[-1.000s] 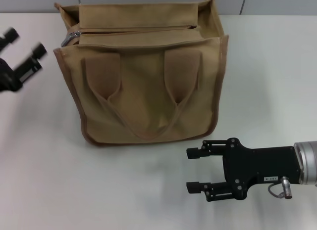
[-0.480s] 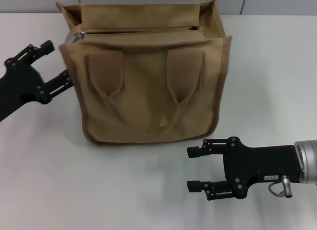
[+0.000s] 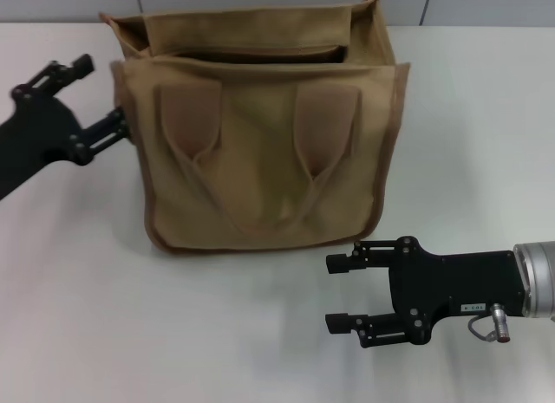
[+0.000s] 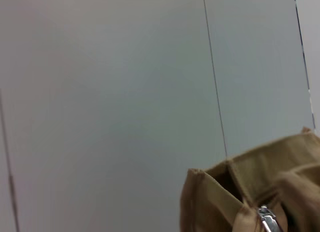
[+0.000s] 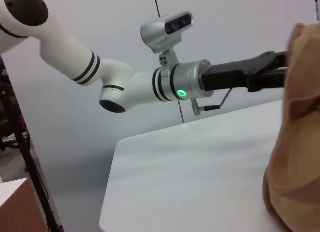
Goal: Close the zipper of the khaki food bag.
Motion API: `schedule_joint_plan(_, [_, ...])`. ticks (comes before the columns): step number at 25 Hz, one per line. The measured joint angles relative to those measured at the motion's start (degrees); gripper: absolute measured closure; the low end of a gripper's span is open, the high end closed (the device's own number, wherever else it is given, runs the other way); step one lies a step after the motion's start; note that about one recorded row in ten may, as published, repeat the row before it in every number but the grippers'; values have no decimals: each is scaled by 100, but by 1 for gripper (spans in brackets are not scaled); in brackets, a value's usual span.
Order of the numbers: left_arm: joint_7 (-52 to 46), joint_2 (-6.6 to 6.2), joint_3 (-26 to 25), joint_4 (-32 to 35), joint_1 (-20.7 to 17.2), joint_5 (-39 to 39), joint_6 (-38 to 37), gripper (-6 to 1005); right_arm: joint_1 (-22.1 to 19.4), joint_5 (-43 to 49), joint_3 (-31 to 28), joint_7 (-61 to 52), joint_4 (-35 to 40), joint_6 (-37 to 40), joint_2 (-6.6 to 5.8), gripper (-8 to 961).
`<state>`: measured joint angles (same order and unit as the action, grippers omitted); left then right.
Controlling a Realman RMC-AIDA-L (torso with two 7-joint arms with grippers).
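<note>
The khaki food bag (image 3: 260,169) stands mid-table with its handles lying down its front. Its top gapes along the zipper (image 3: 260,53). The silver pull tab is hidden in the head view and shows in the left wrist view (image 4: 267,223) at the bag's corner (image 4: 225,192). My left gripper (image 3: 106,93) is open at the bag's upper left corner, its nearer finger (image 3: 121,124) against the bag's side. The right wrist view shows the left arm (image 5: 185,85) reaching to the bag (image 5: 300,122). My right gripper (image 3: 338,292) is open and empty, low over the table in front of the bag's right half.
The white table (image 3: 87,316) spreads around the bag. A grey wall (image 3: 260,0) runs just behind it. The right arm's black body (image 3: 451,290) reaches in from the right edge.
My left gripper has moved right to the bag's upper left corner. The bag's top has tipped back and the pull tab has dropped out of the head view. The right gripper has stayed still.
</note>
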<state>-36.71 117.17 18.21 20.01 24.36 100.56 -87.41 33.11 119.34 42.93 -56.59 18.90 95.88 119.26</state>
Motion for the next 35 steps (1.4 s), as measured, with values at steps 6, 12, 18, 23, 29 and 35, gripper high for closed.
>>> schedule_joint_plan(6, [-16,-202,-29,6,-235,-4,-301,224,5,-8,-13,-13,0,0,0,222])
schedule_joint_plan(12, [303,-106,-224,14,-215,-5,98,225,24,-13,-14,-16,-1,1,0,222])
schedule_joint_plan(18, [499,8,-127,16,21,74,464,225,30,-17,-13,-18,-1,1,1,223])
schedule_joint_plan(23, [574,51,-151,20,105,31,530,225,29,-17,-17,-18,0,2,0,223])
schedule_joint_plan(29, [1189,127,-303,-74,-116,-936,298,225,29,-69,-22,-18,-1,3,8,223])
schedule_joint_plan(35, [1379,138,-261,-217,-121,-956,229,226,29,-86,-22,-17,-1,1,9,223])
